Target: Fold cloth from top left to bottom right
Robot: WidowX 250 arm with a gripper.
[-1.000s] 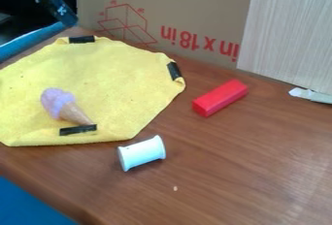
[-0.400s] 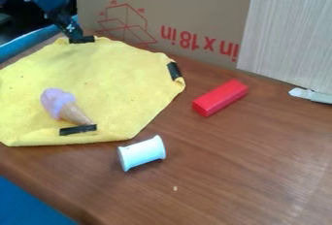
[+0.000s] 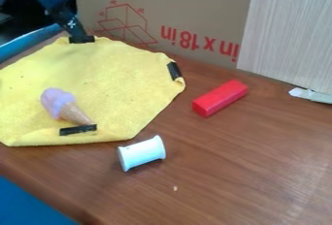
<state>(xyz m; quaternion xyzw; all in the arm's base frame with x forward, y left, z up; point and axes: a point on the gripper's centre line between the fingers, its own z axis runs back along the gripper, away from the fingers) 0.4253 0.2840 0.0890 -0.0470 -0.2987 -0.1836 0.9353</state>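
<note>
**Yellow fabric cloth [image 3: 104,83] spread out, black two-finger claw [image 3: 77,35] at its far edge**

Nearest you on the brown wooden table [image 3: 227,170], a white cylindrical spool [image 3: 142,153] lies on its side, just beyond the cloth's near right edge. Your cloth fills the table's left part. Near its front edge sits a short black tape strip [image 3: 77,130], with a purple-and-tan toy ice-cream cone [image 3: 59,104] pointing down to it. Right of the cloth you have a long red block [image 3: 220,98]. Farther back, your claw is at the far black strip [image 3: 90,39]; you cannot tell whether it is apart or clamped. Behind stands a brown cardboard box [image 3: 194,6].
</note>
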